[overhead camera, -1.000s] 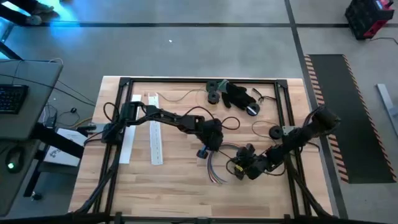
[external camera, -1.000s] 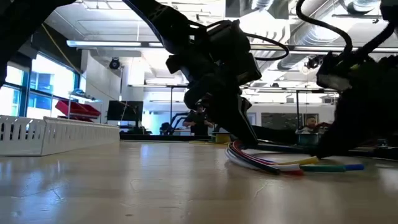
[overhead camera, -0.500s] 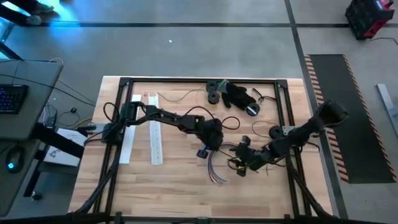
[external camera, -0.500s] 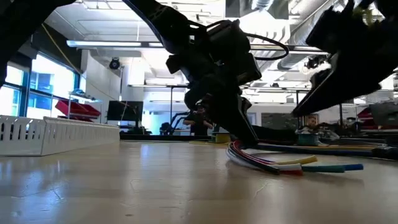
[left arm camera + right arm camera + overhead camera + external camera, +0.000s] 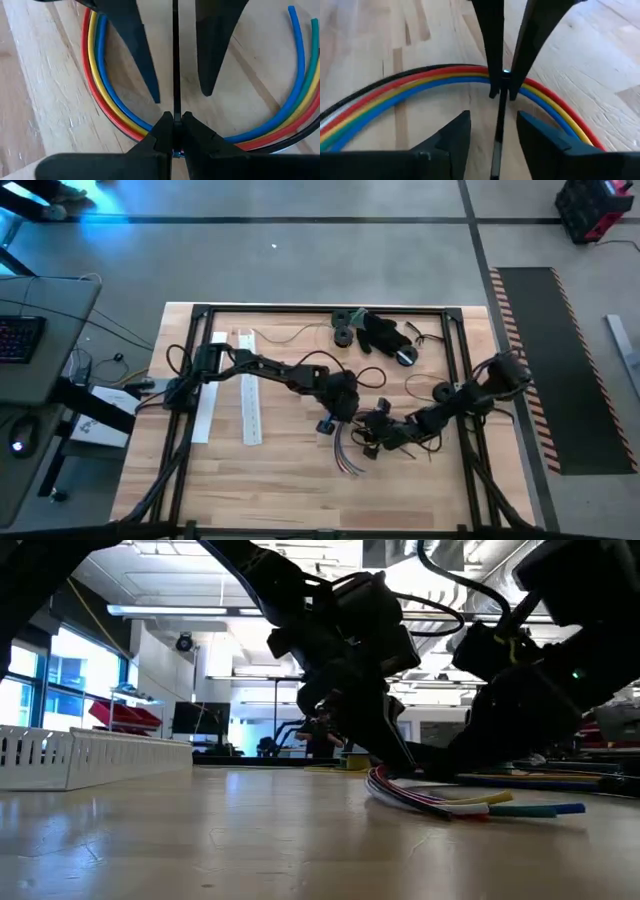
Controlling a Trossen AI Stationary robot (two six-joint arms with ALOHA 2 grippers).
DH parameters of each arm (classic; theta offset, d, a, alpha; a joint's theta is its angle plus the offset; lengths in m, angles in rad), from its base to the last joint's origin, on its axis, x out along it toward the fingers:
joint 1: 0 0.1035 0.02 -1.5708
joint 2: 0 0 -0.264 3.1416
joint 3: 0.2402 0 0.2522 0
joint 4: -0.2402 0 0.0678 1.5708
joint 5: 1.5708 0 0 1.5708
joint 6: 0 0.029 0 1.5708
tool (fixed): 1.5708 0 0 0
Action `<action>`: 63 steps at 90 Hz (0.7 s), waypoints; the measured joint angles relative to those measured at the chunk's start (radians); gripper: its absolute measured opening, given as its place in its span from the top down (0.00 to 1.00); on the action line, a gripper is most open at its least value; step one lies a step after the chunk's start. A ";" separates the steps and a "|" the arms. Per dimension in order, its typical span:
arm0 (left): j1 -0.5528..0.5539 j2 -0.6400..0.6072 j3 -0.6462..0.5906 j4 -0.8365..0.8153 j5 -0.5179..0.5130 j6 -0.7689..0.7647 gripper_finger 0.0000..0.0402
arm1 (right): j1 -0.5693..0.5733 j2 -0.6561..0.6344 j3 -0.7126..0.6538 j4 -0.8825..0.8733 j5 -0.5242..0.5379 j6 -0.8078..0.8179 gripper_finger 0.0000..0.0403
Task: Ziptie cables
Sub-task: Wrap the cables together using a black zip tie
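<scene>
The right gripper [image 5: 372,432] has shifted slightly near the middle of the high view, jaws released either side of a thin black ziptie strap [image 5: 498,131]. The left gripper [image 5: 174,131] stays clenched on that strap over the bundle of red, yellow, blue and black cables [image 5: 345,452], which lies just below centre on the wooden counter [image 5: 270,480]. The handover for pulling it tight looks imminent.

Both arms are dark, nearly black, built of slim tubular links joined by bulkier rounded joints. The left arm [image 5: 270,368] carries loose black cabling looping beside its links; the right arm [image 5: 470,395] shows a pale grey patch at one joint. In the low view the right arm's wrist block bears a small green light, and a black cable arcs above it. Each wrist view shows matte black fingers [image 5: 165,135] tapering from broad bases to narrow blunt tips, flat-faced and unmarked [image 5: 452,137].
</scene>
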 joint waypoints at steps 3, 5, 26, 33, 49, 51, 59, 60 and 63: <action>0.000 0.000 0.000 0.000 0.000 0.000 0.98 | -0.001 0.001 0.000 -0.001 0.005 0.000 0.69; 0.000 0.000 0.000 0.000 0.000 0.000 0.98 | -0.002 0.001 0.000 0.000 0.012 0.000 0.70; 0.000 0.000 0.000 0.001 0.001 0.000 0.98 | -0.003 0.001 0.000 0.018 0.036 -0.001 0.76; 0.000 0.000 0.000 0.001 0.001 0.000 0.98 | -0.002 0.001 0.000 0.018 0.029 -0.001 0.79; 0.000 0.000 0.000 0.002 0.001 0.000 0.98 | -0.002 0.001 0.000 0.018 0.026 -0.001 0.87; 0.000 0.000 0.000 0.002 0.001 0.000 0.98 | -0.002 0.001 0.000 0.018 0.025 -0.001 0.89; 0.000 0.001 0.000 0.003 0.001 0.000 0.98 | -0.002 0.001 0.000 0.018 0.023 0.003 0.97; 0.000 0.001 0.000 0.003 0.001 0.000 0.98 | -0.002 0.001 0.000 0.018 0.022 0.004 0.97; 0.000 0.001 0.000 0.002 0.002 0.000 0.98 | -0.003 0.001 0.000 0.017 0.021 0.007 0.98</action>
